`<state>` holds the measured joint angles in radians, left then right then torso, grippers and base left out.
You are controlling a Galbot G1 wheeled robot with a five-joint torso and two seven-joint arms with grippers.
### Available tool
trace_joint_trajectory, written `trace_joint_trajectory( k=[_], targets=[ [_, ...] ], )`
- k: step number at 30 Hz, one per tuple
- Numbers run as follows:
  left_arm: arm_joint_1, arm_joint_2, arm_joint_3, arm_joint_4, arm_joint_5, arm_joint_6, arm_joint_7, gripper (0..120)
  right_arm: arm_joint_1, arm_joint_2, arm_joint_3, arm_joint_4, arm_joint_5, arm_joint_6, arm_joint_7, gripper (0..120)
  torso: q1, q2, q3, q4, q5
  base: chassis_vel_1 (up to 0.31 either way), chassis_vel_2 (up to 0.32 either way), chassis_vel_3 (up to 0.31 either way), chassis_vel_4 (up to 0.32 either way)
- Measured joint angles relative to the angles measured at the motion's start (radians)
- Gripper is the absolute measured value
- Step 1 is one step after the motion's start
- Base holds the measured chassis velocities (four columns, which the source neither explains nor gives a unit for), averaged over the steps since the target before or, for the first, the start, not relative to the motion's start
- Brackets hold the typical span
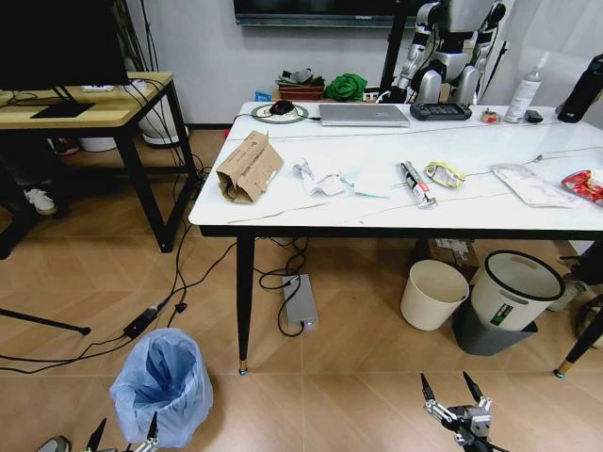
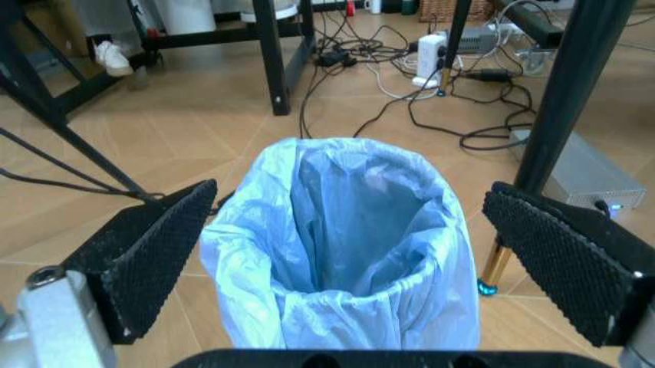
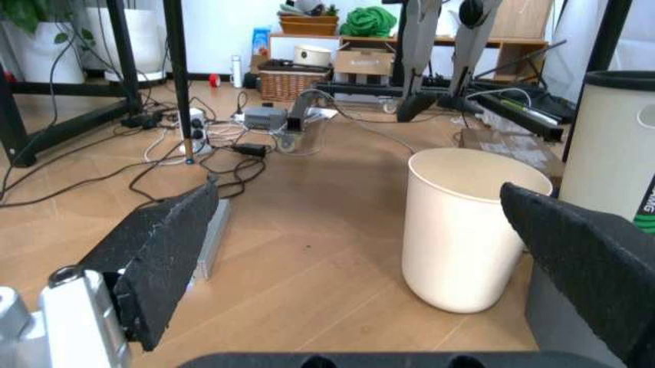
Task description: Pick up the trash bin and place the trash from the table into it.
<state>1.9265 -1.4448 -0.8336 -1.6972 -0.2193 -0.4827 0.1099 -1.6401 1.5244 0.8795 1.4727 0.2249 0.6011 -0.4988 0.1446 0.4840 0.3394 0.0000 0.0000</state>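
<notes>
Head view: the bin [image 1: 162,384] stands on the floor left of the table [image 1: 377,202], with open floor around it. The trash [image 1: 250,167] lies along the tabletop. The left gripper [image 1: 123,436] is just beside the bin; the right gripper [image 1: 453,390] hangs released over bare floor.

Left wrist view: spread pads [image 2: 149,251] flank the bin's bag without touching.

Right wrist view: a cream bin [image 3: 465,226] stands ahead.

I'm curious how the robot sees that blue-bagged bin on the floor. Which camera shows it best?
The left wrist view: the trash bin sits close, mouth open, between the open left gripper. The head view shows it small, low by the floor.
</notes>
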Motion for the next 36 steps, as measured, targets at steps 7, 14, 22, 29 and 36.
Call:
trace_joint_trajectory(
  k=[7,14,22,29,36],
  targets=[
    [0.0,-0.001,0.001,0.0,0.001,0.0,0.0,100,0.0,0.0,0.0,0.0,0.0,0.0,0.0,100,-0.01,-0.028,-0.018,0.0,0.0,0.0,0.0,0.0,0.0],
    [0.0,-0.002,0.001,0.0,0.002,-0.001,0.0,100,0.0,0.001,-0.002,0.0,0.0,0.0,0.0,100,-0.02,-0.054,-0.034,0.0,0.0,0.0,0.0,0.0,0.0],
    [0.0,-0.003,0.001,-0.002,0.003,-0.001,-0.001,100,-0.001,0.001,-0.003,0.0,-0.001,0.001,0.0,100,-0.031,-0.088,-0.057,0.0,0.0,0.0,0.0,0.0,0.0],
    [0.0,-0.003,0.001,-0.002,0.004,-0.001,-0.001,100,-0.001,0.001,-0.003,0.0,-0.001,0.001,0.0,100,-0.039,-0.116,-0.077,0.0,0.0,0.0,0.0,0.0,0.0],
    [0.0,-0.003,0.0,-0.002,0.007,-0.001,-0.002,100,-0.002,0.001,-0.003,0.001,-0.001,0.001,0.0,100,-0.046,-0.139,-0.093,0.0,0.0,0.0,0.0,0.0,0.0]
  ],
)
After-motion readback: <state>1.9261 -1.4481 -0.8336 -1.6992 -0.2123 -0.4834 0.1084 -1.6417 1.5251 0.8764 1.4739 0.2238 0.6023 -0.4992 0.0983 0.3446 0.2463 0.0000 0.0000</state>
